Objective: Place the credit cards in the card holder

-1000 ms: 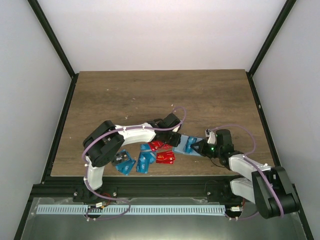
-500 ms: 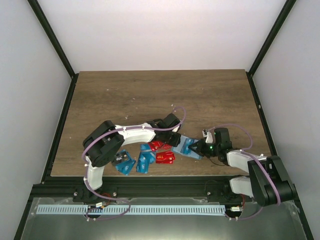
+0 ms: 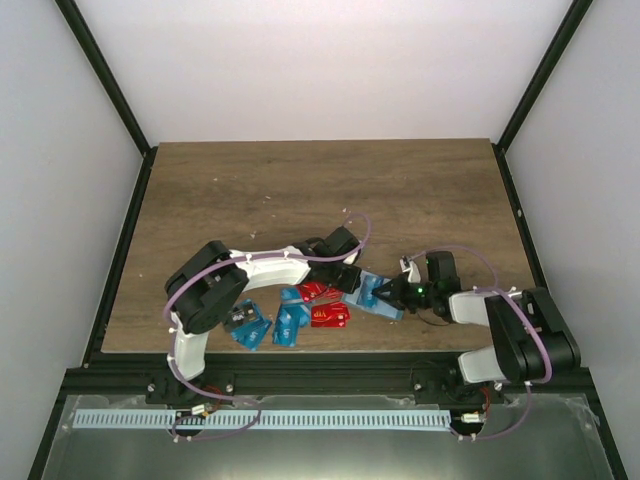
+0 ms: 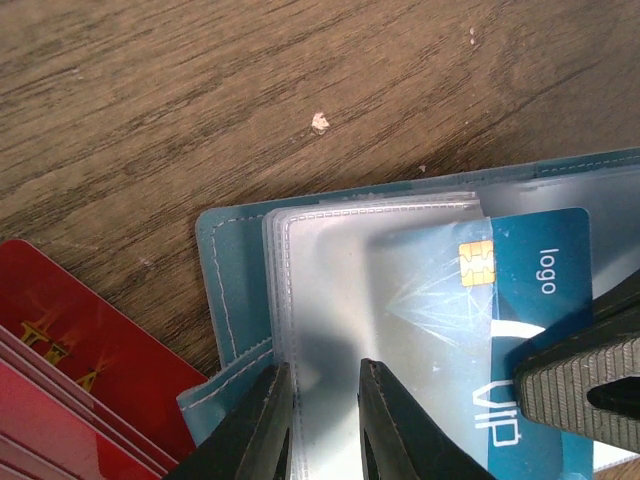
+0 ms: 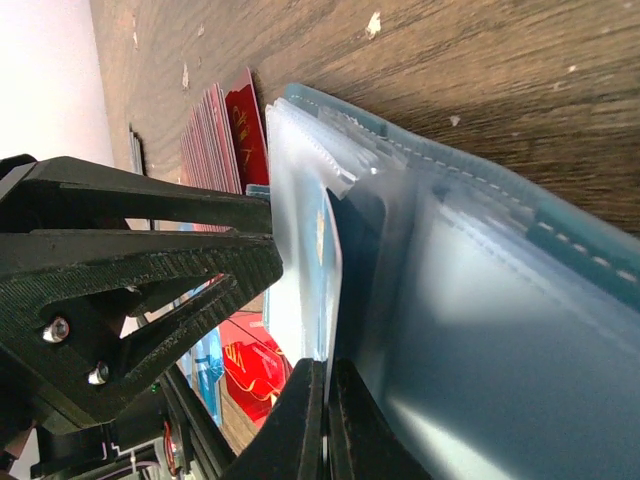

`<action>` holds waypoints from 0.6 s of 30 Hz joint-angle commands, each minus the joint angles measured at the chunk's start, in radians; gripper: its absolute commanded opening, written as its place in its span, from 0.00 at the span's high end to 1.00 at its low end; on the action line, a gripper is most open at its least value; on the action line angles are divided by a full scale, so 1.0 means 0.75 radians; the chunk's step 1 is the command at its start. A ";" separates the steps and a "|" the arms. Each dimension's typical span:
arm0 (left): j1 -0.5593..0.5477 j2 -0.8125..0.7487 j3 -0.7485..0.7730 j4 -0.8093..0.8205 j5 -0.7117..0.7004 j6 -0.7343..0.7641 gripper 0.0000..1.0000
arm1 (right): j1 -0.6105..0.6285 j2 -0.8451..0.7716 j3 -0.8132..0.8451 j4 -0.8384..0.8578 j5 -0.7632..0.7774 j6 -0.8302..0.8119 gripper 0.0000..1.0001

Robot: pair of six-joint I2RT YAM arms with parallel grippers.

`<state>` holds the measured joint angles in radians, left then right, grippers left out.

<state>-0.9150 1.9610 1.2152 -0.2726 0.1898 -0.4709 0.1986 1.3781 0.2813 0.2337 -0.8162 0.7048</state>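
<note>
Two jobs at once: the left claw (image 4: 325, 425) pressed on the holder's clear sleeve; the right claw (image 5: 325, 400) clamped a blue card (image 4: 535, 270) half inside it. Holder lay by the worktop's (image 4: 200, 100) near edge, red cards (image 4: 70, 340) just left.

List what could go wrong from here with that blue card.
The blue card sits only partly inside the clear sleeve; pushed askew, it may jam on the stitched edge.
The left tool only presses on the sleeve; a slip would close the pocket.
The right tool pinches only the card's edge and may drop it.
</note>
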 commanded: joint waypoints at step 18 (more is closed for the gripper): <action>-0.003 -0.087 -0.118 -0.024 0.025 -0.049 0.79 | -0.002 -0.232 0.103 -0.433 0.192 -0.107 0.62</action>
<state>-0.9142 1.9152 1.1549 -0.2630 0.2020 -0.4984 0.1989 1.2449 0.3244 0.0277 -0.7277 0.6609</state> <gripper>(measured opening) 0.213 0.364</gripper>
